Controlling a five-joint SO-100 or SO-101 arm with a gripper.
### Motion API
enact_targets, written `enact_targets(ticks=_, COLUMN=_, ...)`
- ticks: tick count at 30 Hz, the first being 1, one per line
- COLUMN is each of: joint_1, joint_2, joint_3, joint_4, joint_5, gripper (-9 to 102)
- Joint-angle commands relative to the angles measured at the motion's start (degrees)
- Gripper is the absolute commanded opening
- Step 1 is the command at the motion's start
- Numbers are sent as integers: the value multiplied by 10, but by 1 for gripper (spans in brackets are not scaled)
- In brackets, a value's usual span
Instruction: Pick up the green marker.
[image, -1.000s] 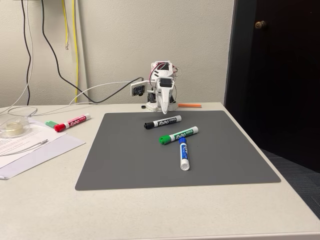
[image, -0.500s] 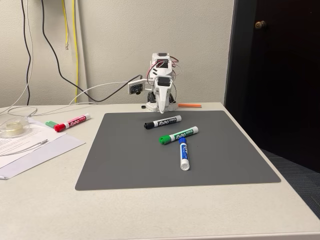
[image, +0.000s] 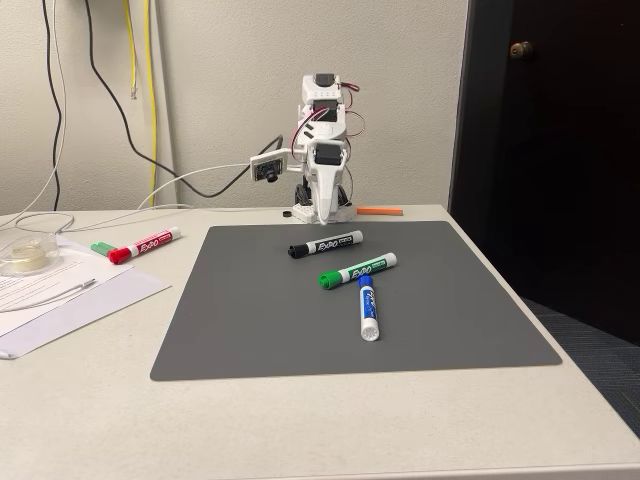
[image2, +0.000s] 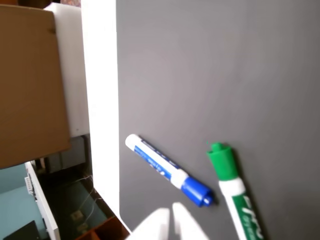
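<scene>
1. Mat (image: 250, 320): on table (image: 300, 430).
2. Three markers on mat; black marker (image: 325, 244) rearmost.
3. Green marker (image: 357, 270): before it.
4. Blue marker (image: 367, 307): nearest the camera, beside the green one.

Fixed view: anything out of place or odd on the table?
Nothing damaged or spilled. On the gray mat, the green marker, blue marker and black marker lie at different angles. A red marker lies off the mat beside a short green piece.

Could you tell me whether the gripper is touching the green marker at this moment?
Apart. In the fixed view the gripper hangs at the mat's far edge, with the black marker and bare mat lying between it and the green marker.
</scene>
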Motion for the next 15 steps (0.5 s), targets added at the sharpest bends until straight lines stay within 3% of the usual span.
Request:
enact_targets(ticks=1, joint_1=0, joint_2=-56, joint_3=-75, joint_4=22, joint_5=-39, gripper=0)
enact_targets(ticks=8, joint_1=2, joint_2=-151, joint_3=-180, joint_4=120, joint_5=-106, gripper=0)
enact_targets(ticks=15, joint_1=7, joint_2=-151, joint_3=-183, joint_4=180, joint_5=-135, gripper=1)
